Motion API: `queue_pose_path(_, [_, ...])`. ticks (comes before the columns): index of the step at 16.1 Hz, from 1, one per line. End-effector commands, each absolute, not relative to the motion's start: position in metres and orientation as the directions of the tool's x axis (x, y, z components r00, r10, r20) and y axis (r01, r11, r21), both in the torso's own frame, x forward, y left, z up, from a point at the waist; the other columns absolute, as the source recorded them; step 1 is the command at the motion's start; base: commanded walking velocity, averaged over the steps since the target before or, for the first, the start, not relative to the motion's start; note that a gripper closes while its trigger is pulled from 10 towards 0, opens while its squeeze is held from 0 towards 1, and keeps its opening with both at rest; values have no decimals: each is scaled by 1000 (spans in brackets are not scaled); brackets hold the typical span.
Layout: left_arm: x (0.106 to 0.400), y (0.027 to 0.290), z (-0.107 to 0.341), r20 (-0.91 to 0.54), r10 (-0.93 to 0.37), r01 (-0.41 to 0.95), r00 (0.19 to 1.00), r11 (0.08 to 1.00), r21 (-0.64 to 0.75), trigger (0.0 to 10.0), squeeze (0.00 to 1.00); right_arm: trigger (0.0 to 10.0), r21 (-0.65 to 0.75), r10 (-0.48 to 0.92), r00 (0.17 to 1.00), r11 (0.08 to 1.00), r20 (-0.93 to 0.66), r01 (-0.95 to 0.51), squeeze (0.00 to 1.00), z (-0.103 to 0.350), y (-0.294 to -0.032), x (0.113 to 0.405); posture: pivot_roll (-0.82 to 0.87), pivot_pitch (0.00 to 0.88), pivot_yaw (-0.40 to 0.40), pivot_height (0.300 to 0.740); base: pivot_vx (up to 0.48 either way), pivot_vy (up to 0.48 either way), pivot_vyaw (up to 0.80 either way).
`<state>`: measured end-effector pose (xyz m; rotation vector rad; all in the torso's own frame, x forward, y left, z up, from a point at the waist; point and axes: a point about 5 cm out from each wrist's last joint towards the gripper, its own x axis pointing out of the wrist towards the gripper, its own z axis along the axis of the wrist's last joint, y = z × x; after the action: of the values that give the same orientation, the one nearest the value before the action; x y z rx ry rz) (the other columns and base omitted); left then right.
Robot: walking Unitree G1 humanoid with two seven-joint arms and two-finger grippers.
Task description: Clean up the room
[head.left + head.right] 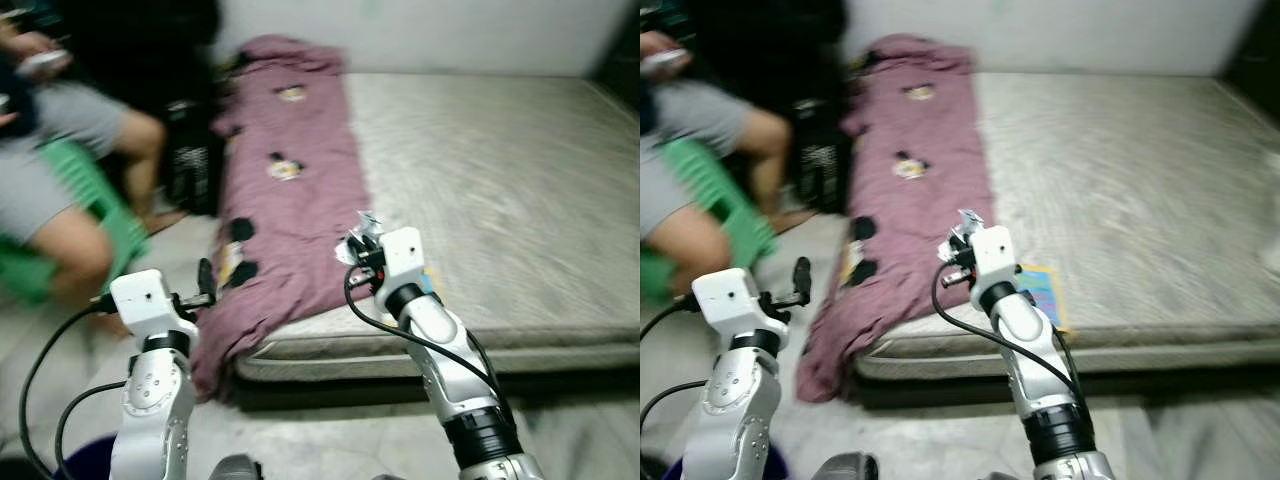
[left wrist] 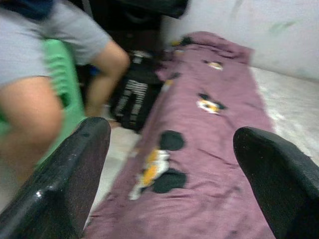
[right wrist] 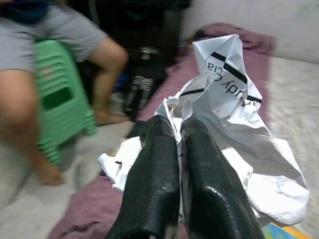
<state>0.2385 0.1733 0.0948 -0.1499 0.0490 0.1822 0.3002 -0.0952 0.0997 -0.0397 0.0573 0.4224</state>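
Your right gripper (image 3: 177,144) is pinched tight on the crumpled white paper (image 3: 234,124), lifted over the purple blanket (image 1: 290,190) at the mattress (image 1: 500,200) edge, presumably for binning (purple bin partly visible at bottom left). Left gripper (image 2: 174,164) spread wide, empty, facing the blanket.

The wide grey mattress (image 1: 500,190) lies bare to the right, open for passage. A purple blanket (image 1: 290,190) covers its left strip. Further left, a seated person (image 1: 60,170), a green stool (image 1: 95,200) and a black bag (image 1: 190,160) crowd the floor.
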Motion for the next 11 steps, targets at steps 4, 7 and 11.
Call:
queue_pose_path(4, [240, 170, 100, -44, 172, -176, 984, 977, -124, 10000, 0, 10000, -67, 455, 890, 888, -21, -455, 0, 109, -92, 301, -41, 0, -14, 740, 0, 0, 800])
queue_pose_path(7, [240, 171, 100, -41, 175, -178, 984, 978, -110, 10000, 0, 10000, -84, 466, 885, 881, -15, -466, 0, 111, -91, 303, -37, 0, -16, 740, 0, 0, 783])
queue_pose_path(11, [240, 172, 99, -33, 183, -186, 982, 979, -87, 10000, 0, 10000, -75, 476, 879, 876, -15, -476, 0, 111, -90, 304, -32, 0, -18, 740, 0, 0, 783])
